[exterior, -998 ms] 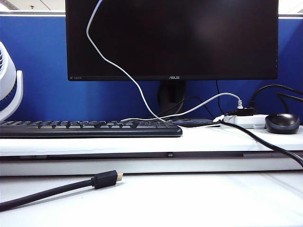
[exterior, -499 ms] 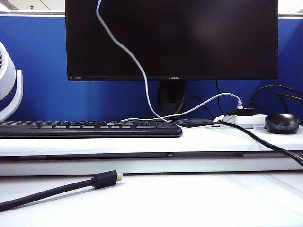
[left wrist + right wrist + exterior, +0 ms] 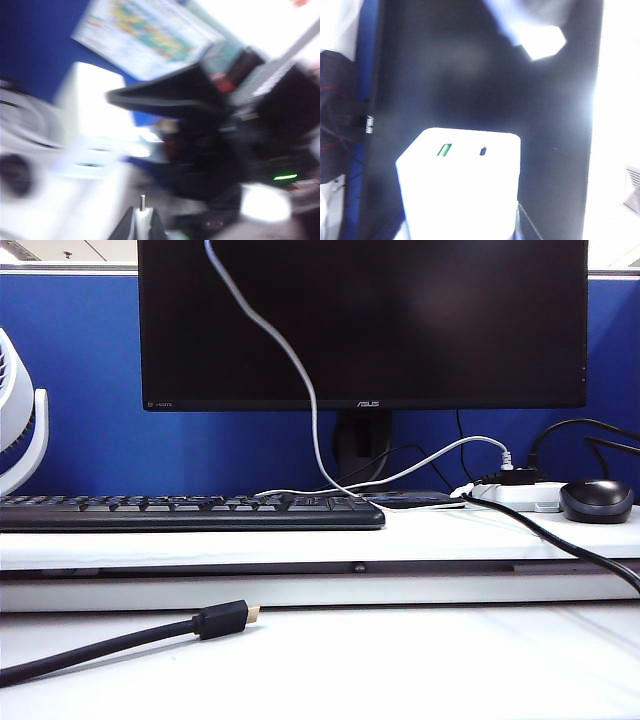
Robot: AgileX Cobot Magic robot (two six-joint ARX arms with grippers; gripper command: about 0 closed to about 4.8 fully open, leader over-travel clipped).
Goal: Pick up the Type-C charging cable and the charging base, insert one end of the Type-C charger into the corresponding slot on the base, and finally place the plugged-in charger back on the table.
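Note:
The thin white Type-C charging cable (image 3: 298,375) hangs from above the exterior view's top edge, crosses the monitor and drops to the ledge behind the keyboard. Neither gripper shows in that view. In the blurred left wrist view my left gripper (image 3: 142,225) is shut on the cable's white plug (image 3: 142,217), its metal tip (image 3: 142,202) poking out past the jaws. My right gripper (image 3: 462,227) is shut on the white charging base (image 3: 460,185), whose end face shows a green slot (image 3: 444,149) and a small oval slot (image 3: 483,150). The base hides most of both right fingers.
On the table's raised ledge (image 3: 200,545) stand a black keyboard (image 3: 190,510), a monitor (image 3: 360,320), a white power strip (image 3: 515,497) with black plugs and a black mouse (image 3: 597,500). A thick black gold-tipped cable (image 3: 215,621) lies on the table (image 3: 420,660). A white fan (image 3: 15,420) stands far left.
The hanging part of the Type-C cable has swung right and lost its leftward bow. Everything on the table has stayed put.

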